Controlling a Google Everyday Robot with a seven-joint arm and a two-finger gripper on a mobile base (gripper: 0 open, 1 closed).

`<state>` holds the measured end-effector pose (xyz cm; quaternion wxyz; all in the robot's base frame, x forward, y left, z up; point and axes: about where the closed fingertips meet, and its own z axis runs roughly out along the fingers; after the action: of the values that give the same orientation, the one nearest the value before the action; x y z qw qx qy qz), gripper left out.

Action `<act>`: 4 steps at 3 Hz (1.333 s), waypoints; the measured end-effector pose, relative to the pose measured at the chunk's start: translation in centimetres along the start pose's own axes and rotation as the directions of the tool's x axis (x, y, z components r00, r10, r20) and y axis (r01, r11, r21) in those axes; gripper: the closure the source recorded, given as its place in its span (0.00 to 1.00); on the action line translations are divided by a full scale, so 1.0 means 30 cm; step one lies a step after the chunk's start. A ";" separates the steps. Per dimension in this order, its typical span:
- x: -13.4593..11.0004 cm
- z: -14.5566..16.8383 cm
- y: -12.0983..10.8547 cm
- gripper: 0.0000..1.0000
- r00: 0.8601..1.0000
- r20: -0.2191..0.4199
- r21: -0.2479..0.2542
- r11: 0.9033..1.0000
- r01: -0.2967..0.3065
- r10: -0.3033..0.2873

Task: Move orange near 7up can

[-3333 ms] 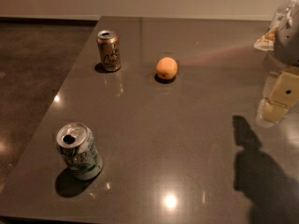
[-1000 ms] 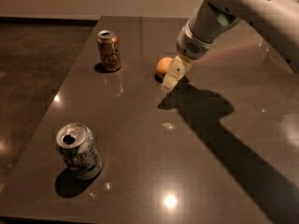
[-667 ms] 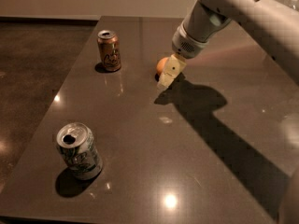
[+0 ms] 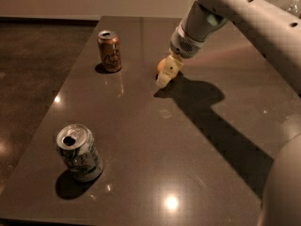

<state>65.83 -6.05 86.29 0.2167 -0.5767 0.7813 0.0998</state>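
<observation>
So, orange (image 4: pixel 161 65): lying toward the 12 o'clock part of the surface (image 4: pixel 141 140), mostly hidden. Only a sliver of its smooth, round, orange-yellow skin is showing at the gripper's 10 o'clock side.
Gripper (image 4: pixel 167 73): hanging down from the pale arm (image 4: pixel 211 13) that is entering from 1 o'clock. Its cream-coloured tip is sitting right against the orange, low over the surface.
Jaws: I am not able to tell whether they are standing apart, together, or clamped on the fruit.
Step in hand: as I am judging it, the gripper is settling onto the orange for a grasp.
Doing it well: the jaws should be straddling the widest part of the fruit, since a smooth sphere squirts out of an off-centre pinch. A gentle squeeze and a clean lift before carrying seem wise.
7up can (image 4: pixel 80 152): standing upright at 7 o'clock, well apart from the orange. It is thin silver-white aluminium with green markings, probably light and easy to tip, so the fruit should be going down beside it, not against it.
Gold-brown can (image 4: pixel 109 51): standing upright at 11 o'clock, off the likely path.
Surface: dark, hard, flat and glossy, throwing back lamp glints. A round fruit is likely to roll here, so a low, still release is called for.
</observation>
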 end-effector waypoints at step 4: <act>0.006 -0.132 0.218 1.00 0.987 0.061 -0.096 0.983 0.157 -0.152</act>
<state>58.72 -5.75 89.10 0.2153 -0.6430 0.7221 0.1371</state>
